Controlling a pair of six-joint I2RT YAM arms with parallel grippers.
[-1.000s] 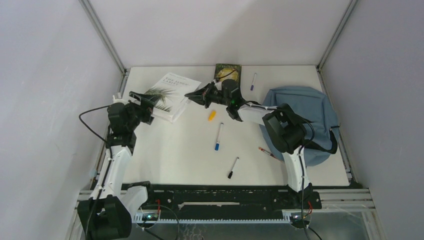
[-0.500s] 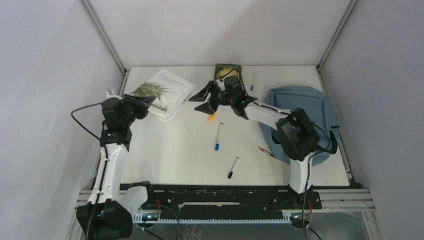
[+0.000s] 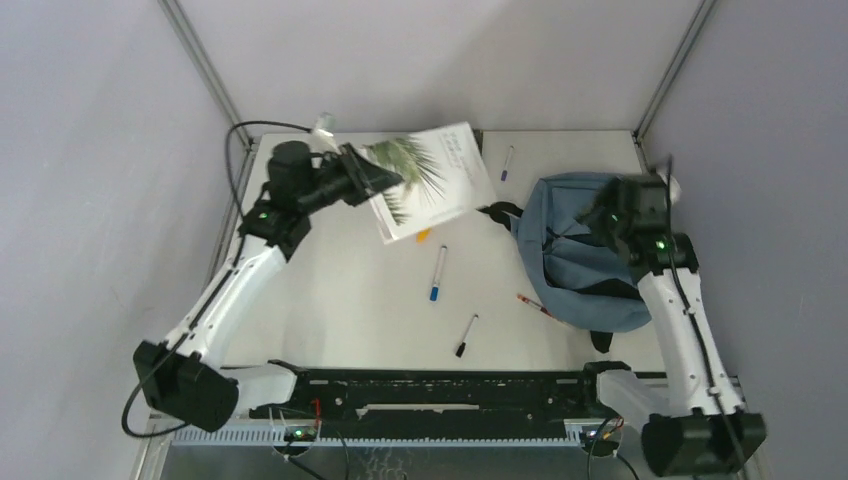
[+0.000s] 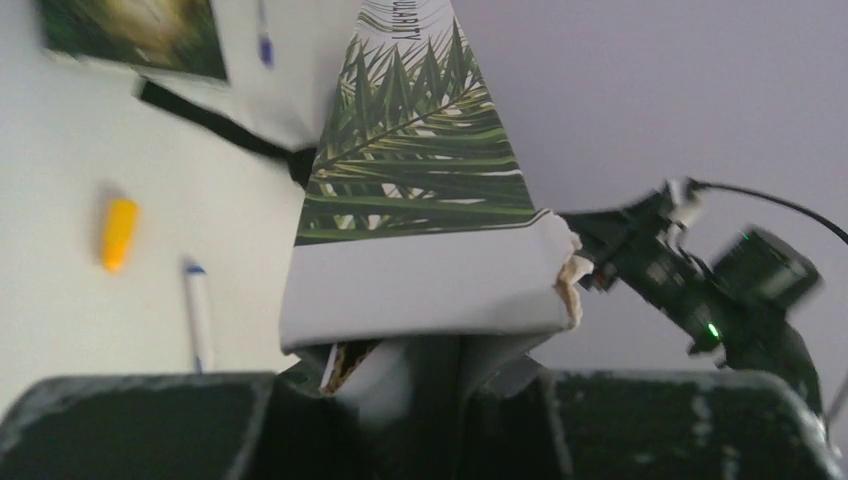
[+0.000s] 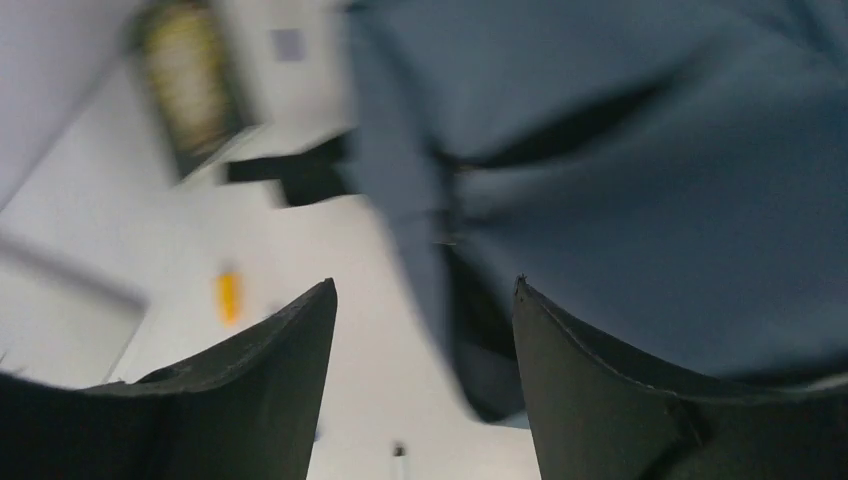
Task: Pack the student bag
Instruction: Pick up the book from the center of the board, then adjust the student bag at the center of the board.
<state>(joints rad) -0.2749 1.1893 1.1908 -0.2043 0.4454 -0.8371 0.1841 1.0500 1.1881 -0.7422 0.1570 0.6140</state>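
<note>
The student bag (image 3: pixel 590 262), blue-grey with black straps, lies at the table's right side and fills the right wrist view (image 5: pixel 650 180). My right gripper (image 3: pixel 598 215) hovers open over the bag's upper part. In its wrist view the right gripper (image 5: pixel 420 290) has nothing between its fingers, and the bag's edge shows beyond the tips. My left gripper (image 3: pixel 383 183) is shut on the corner of a white book with a palm-leaf cover (image 3: pixel 430 180), held tilted in the air over the back middle of the table. The wrist view shows the book (image 4: pixel 420 200) clamped in the left gripper (image 4: pixel 440 345).
On the table lie a blue-capped pen (image 3: pixel 437 272), a black pen (image 3: pixel 466 336), a red pen (image 3: pixel 530 303), a purple pen (image 3: pixel 507 162) and a yellow marker (image 3: pixel 424 235). A dark green book (image 4: pixel 130 35) sits at the back. Walls close in on three sides.
My left gripper closed on the palm-leaf book and lifted it off the table, up and to the right. My right gripper opened and swung from the table's middle to the bag.
</note>
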